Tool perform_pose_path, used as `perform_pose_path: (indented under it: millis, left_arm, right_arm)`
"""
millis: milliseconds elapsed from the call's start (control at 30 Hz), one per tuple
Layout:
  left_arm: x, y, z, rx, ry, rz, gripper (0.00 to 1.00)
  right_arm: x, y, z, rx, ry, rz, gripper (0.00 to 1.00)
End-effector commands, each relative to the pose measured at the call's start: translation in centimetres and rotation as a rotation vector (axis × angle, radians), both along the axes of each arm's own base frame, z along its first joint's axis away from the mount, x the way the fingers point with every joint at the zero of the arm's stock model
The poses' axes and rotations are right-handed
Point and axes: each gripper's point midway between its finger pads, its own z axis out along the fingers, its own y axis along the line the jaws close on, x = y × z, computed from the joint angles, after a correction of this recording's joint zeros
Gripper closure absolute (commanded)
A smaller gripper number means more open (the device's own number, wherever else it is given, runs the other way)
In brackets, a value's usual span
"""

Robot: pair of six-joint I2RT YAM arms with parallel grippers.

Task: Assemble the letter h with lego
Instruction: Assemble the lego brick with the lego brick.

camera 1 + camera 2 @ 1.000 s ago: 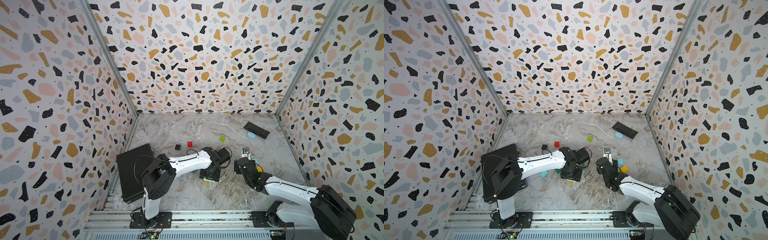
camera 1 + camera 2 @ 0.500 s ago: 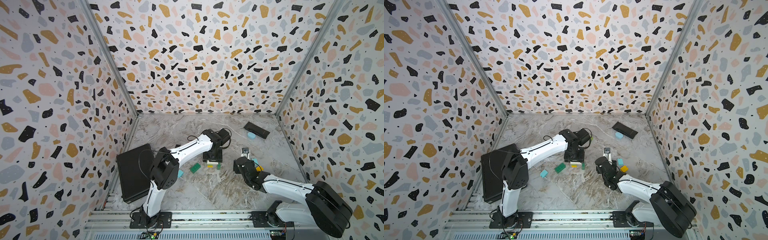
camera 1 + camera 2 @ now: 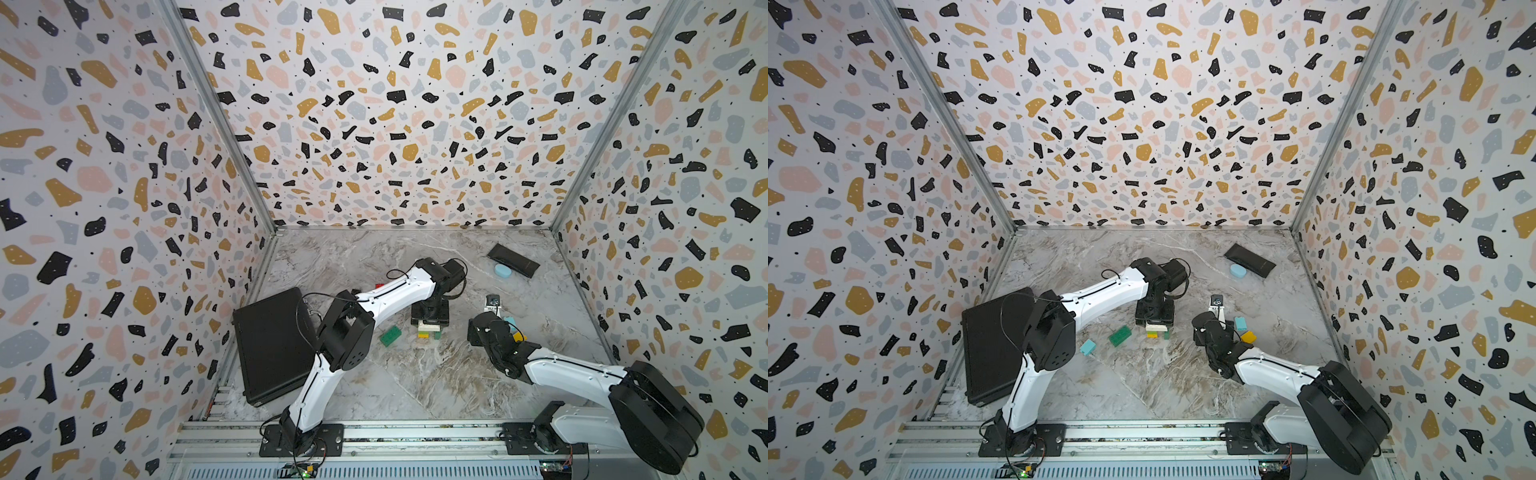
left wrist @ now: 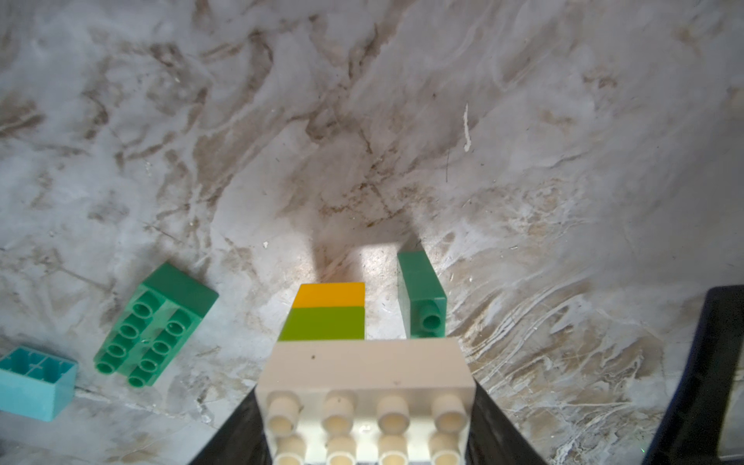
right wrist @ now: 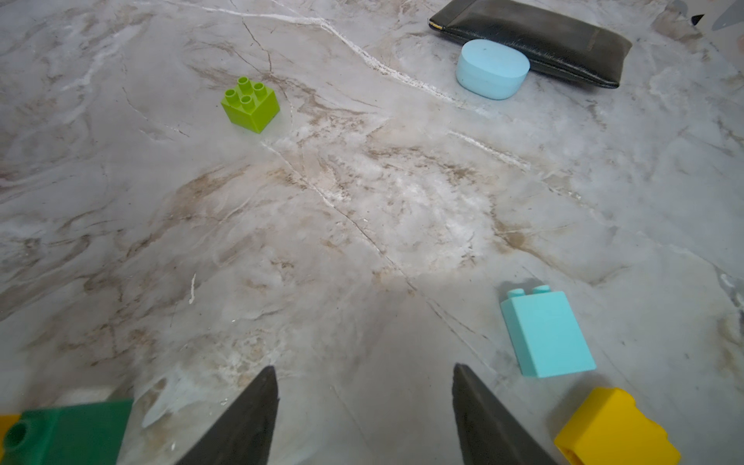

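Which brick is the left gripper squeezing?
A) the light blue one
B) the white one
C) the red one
B: in the left wrist view the white brick sits clamped between the left gripper and its dark fingers, one on each side.

The tabletop (image 5: 362,201) is looking like polished marble, smooth and throwing back soft glare. The white brick (image 4: 362,362), lime brick (image 5: 250,105), light blue brick (image 5: 547,334) and yellow brick (image 5: 616,430) are showing as hard moulded plastic with a satin sheen. The black pouch (image 5: 535,40) is looking like finely grained leather, and the pale-blue oval thing (image 5: 492,68) is looking smooth and matt. The fingers (image 5: 241,422) of the right gripper (image 5: 364,368) are reading as dull black, and the front rail (image 3: 415,434) is gleaming as bare metal.
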Motion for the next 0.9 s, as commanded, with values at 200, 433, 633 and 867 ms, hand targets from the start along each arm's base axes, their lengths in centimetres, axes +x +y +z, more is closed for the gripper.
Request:
perform_pose_path:
  millis: [200, 433, 633, 867]
  left_arm:
    - [0.4, 0.0, 0.2, 0.013, 0.014, 0.015, 1.00]
    - [0.4, 0.2, -0.5, 0.032, 0.022, 0.014, 1.00]
    - [0.4, -0.1, -0.8, 0.024, 0.028, 0.015, 1.00]
    - [0.6, -0.3, -1.2, 0.028, 0.033, 0.016, 1.00]
  right_arm:
    - [0.8, 0.8, 1.2, 0.036, -0.020, 0.001, 0.30]
    - [0.9, 0.8, 1.2, 0.036, -0.019, 0.004, 0.31]
    - [0.9, 0.9, 1.2, 0.034, -0.016, 0.006, 0.31]
    - [0.9, 0.9, 1.2, 0.028, -0.014, 0.006, 0.31]
